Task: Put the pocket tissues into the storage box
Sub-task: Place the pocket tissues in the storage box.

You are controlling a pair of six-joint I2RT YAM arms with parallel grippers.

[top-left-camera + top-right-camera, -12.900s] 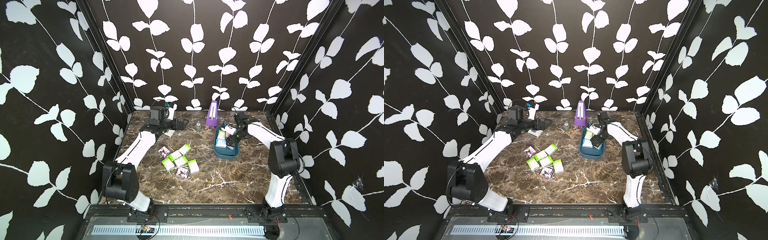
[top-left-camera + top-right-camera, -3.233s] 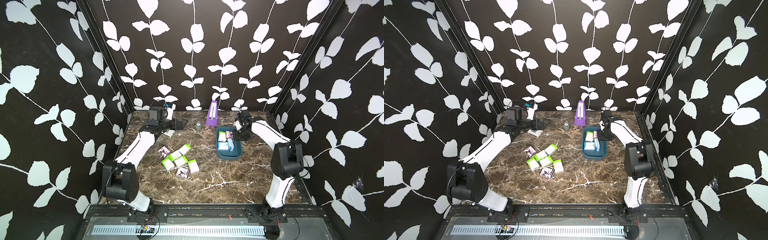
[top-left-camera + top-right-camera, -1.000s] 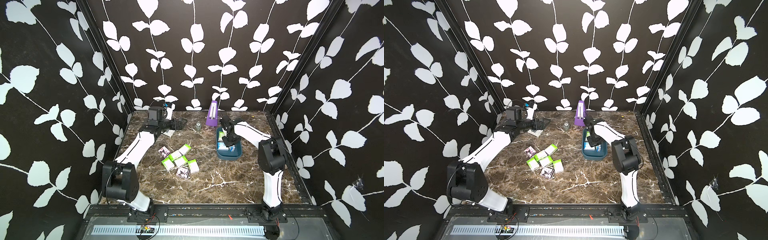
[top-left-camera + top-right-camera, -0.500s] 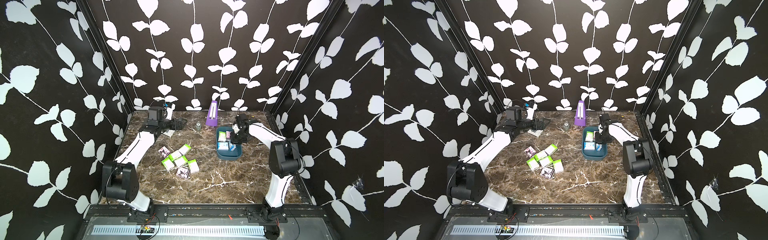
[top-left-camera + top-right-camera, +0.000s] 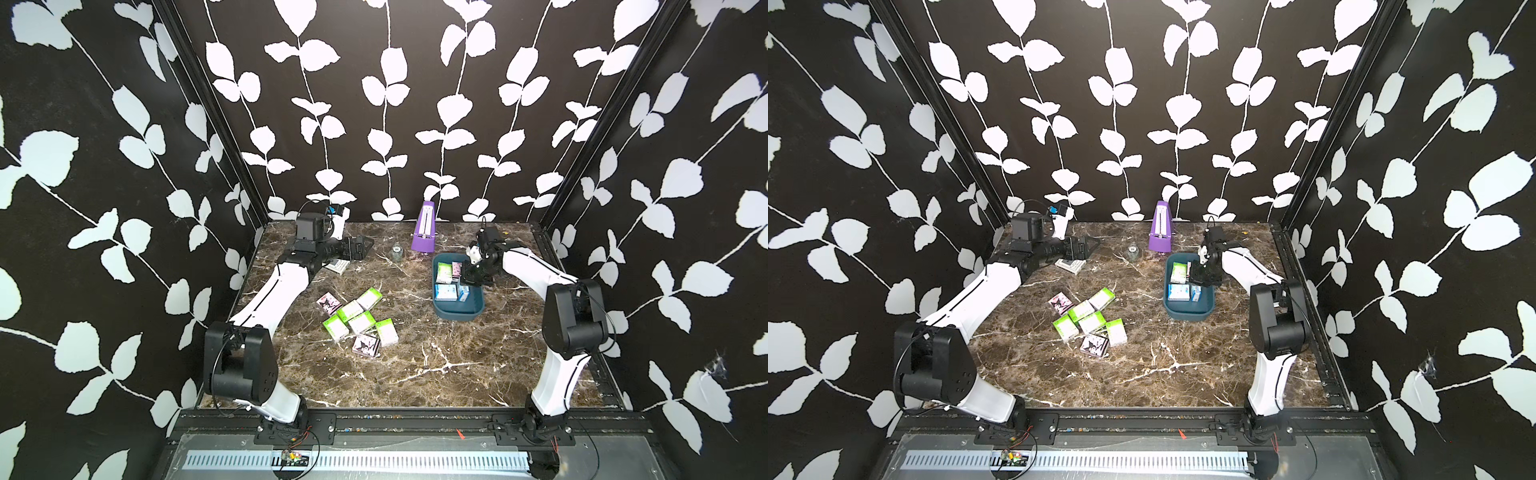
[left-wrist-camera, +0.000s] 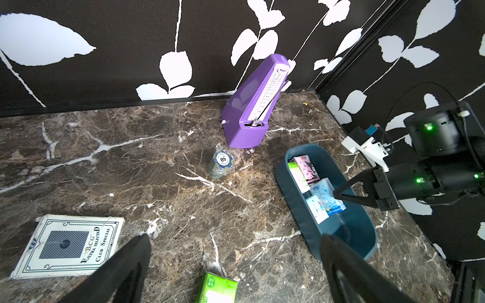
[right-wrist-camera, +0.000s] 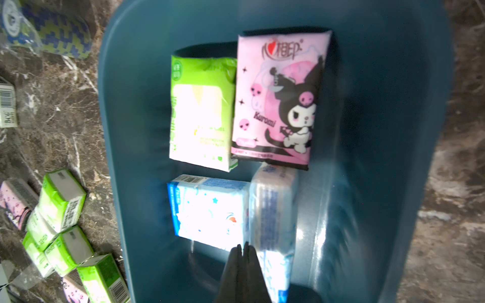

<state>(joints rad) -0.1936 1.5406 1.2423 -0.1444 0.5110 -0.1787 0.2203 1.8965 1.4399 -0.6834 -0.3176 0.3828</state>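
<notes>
The teal storage box (image 5: 456,315) (image 5: 1187,316) stands right of the middle. In it lie a green packet (image 7: 202,112), a pink packet (image 7: 278,99) and two blue ones (image 7: 210,210), one of them standing on its edge (image 7: 273,210). Several more pocket tissues (image 5: 357,320) (image 5: 1090,320) lie loose in a cluster at mid table. My right gripper (image 7: 242,246) (image 5: 469,278) hangs shut and empty over the box, its tips next to the blue packets. My left gripper (image 6: 235,237) (image 5: 365,245) stands open and empty at the back left, high over the table, with a green packet (image 6: 216,288) near it.
A purple metronome (image 5: 424,228) (image 6: 252,110) stands at the back wall. A small stack of chips (image 5: 397,251) (image 6: 221,162) sits left of it. A white card box (image 5: 337,266) (image 6: 70,244) lies by the left gripper. Black patterned walls close in three sides.
The right arm has turned its gripper over the box and now hangs over the blue packets, still shut. The left arm has not moved.
</notes>
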